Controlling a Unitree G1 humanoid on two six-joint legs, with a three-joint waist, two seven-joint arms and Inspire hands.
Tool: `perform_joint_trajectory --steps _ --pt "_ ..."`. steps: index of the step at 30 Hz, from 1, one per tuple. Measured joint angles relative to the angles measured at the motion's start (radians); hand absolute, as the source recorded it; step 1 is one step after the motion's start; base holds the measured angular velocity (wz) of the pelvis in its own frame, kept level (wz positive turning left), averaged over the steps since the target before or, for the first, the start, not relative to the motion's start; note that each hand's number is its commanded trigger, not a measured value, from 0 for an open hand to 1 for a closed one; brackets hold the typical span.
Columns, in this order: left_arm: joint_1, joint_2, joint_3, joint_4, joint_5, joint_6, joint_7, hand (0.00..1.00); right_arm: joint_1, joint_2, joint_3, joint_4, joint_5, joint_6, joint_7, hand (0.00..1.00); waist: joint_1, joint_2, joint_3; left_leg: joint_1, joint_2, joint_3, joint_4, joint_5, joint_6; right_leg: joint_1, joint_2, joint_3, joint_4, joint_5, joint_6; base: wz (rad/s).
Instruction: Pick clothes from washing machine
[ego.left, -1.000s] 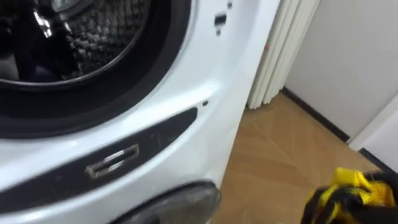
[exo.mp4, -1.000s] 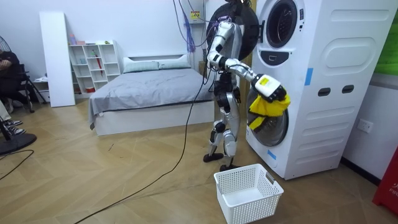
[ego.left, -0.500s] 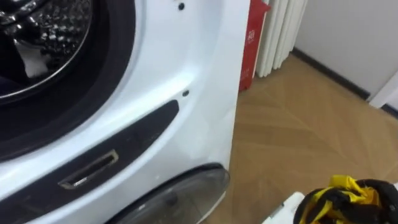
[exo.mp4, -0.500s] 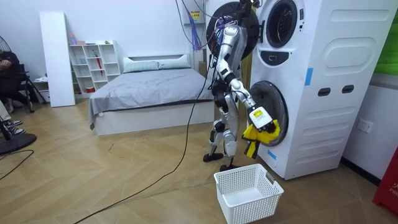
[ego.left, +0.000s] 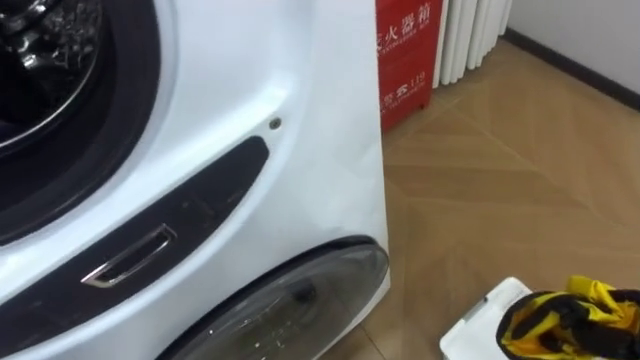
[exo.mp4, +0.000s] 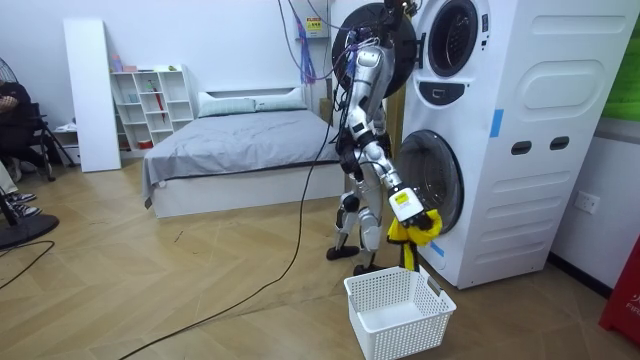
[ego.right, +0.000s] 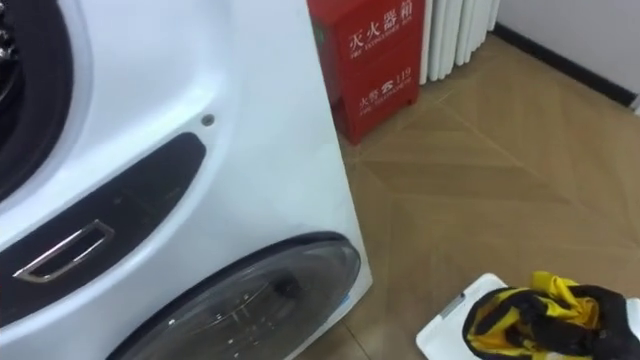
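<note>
Wood floor (ego.left: 520, 180) by the washing machine (exo.mp4: 540, 120): the yellow garment (ego.left: 562, 322) has come down over the last second and now hangs just above the white basket (exo.mp4: 400, 335). The right hand (exo.mp4: 404, 203) looks clamped on it, though cloth hides most of the grip. I reckon the drop is next.

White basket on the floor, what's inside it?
The room view shows the white basket with nothing lying in it. The yellow cloth hangs above it, gripped by the right hand. Its near wall hides part of the bottom.
</note>
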Motion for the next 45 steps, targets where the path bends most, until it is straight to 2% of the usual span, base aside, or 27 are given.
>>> perform_joint_trajectory --steps 3,6,16,18,19,36,45 --pt "-0.001 -0.002 0.000 -0.015 -0.002 -0.011 0.000 0.00 0.000 0.000 0.004 0.002 0.020 -0.005 -0.014 1.00 -0.001 0.005 -0.0007 -0.003 -0.010 -0.004 0.004 0.001 0.001 -0.020 -0.001 0.013 0.029 -0.018 0.001 0.01" --pt "0.001 -0.002 -0.017 -0.021 -0.015 -0.027 0.000 0.00 -0.004 0.000 0.005 0.002 0.033 -0.034 -0.037 1.00 -0.001 0.008 -0.0004 -0.005 -0.025 -0.045 0.006 0.006 0.008 -0.028 -0.001 0.026 0.044 -0.030 0.010 -0.05" --pt "0.002 -0.004 -0.090 -0.027 -0.052 -0.052 0.001 0.00 -0.003 -0.001 0.011 0.007 0.042 -0.066 -0.079 1.00 -0.006 0.013 -0.0002 -0.013 -0.041 -0.046 0.005 0.010 0.014 -0.053 -0.011 0.035 0.077 -0.051 0.020 -0.01" --pt "0.006 -0.004 -0.090 -0.029 -0.053 -0.052 0.001 0.00 0.000 -0.001 0.011 0.012 0.045 -0.070 -0.086 0.09 -0.006 0.013 -0.0002 -0.012 -0.041 -0.046 0.005 0.010 0.014 -0.053 -0.010 0.036 0.077 -0.051 0.019 0.00" --pt "0.011 -0.004 -0.090 -0.036 -0.064 -0.053 0.002 0.00 0.000 -0.001 0.011 0.024 0.045 -0.073 -0.091 0.00 -0.006 0.013 -0.0002 -0.012 -0.041 -0.044 0.005 0.010 0.014 -0.053 -0.010 0.037 0.077 -0.051 0.019 0.00" --pt "0.043 -0.004 -0.096 -0.067 -0.089 -0.056 0.003 0.00 0.020 -0.008 0.011 0.042 0.080 -0.073 -0.110 0.00 -0.010 0.013 0.0003 -0.009 -0.043 -0.039 0.007 0.010 0.014 -0.056 -0.011 0.040 0.092 -0.058 0.017 0.00" --pt "0.064 -0.004 -0.096 -0.066 -0.088 -0.056 -0.001 0.00 0.022 -0.009 0.001 0.042 0.083 -0.073 -0.114 0.00 -0.045 0.008 0.0029 -0.007 -0.044 -0.043 0.007 0.010 0.014 -0.053 -0.013 0.039 0.092 -0.058 0.017 0.00"
